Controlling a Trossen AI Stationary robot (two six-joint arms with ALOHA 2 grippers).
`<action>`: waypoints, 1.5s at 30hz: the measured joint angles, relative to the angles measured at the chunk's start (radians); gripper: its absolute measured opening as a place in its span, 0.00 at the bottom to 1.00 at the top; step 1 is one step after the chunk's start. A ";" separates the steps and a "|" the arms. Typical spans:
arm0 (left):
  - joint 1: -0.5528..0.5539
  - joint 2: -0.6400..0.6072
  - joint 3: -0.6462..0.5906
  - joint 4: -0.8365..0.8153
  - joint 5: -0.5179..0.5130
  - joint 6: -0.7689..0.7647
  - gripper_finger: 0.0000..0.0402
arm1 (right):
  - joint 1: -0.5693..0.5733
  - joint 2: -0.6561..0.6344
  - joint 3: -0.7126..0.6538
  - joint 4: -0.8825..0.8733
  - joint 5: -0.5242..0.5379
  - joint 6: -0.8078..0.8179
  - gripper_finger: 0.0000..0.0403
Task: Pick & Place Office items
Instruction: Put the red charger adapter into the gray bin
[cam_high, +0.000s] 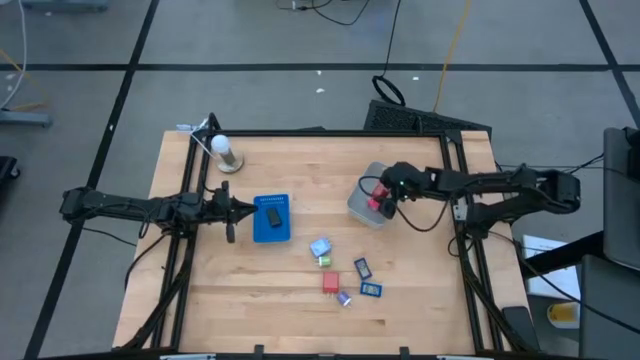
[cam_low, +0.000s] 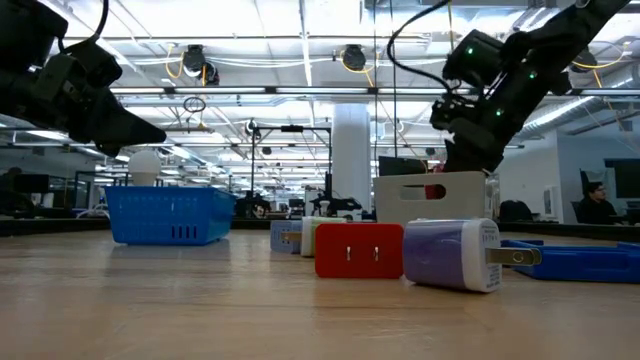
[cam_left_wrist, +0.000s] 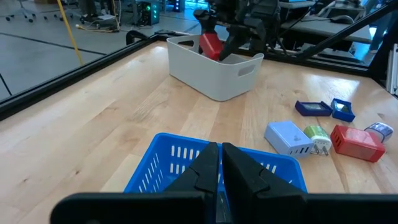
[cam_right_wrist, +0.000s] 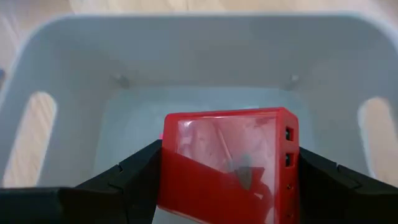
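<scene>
Red block (cam_right_wrist: 227, 165), clamped between the right gripper (cam_right_wrist: 227, 180) fingers directly above the open grey tub (cam_right_wrist: 56, 74), poised there seemingly for release inside; left gripper (cam_left_wrist: 221, 165) clenched empty over the blue tray (cam_left_wrist: 168, 162); remaining items (cam_high: 345, 275) lie well apart.

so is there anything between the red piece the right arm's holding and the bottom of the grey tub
Yes, a pink-red item. The right gripper holds the red block in its jaws directly over the open grey tub, where that item lies below.
</scene>
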 joint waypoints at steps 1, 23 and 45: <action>0.000 0.000 0.000 0.000 0.000 0.000 0.05 | -0.007 0.009 0.000 -0.001 -0.013 -0.003 0.67; 0.000 0.000 0.000 0.000 0.000 0.001 0.05 | -0.013 0.070 0.000 0.020 -0.024 -0.063 0.82; 0.000 0.000 0.000 0.000 0.000 0.002 0.05 | 0.029 0.065 -0.001 0.020 -0.017 -0.240 0.88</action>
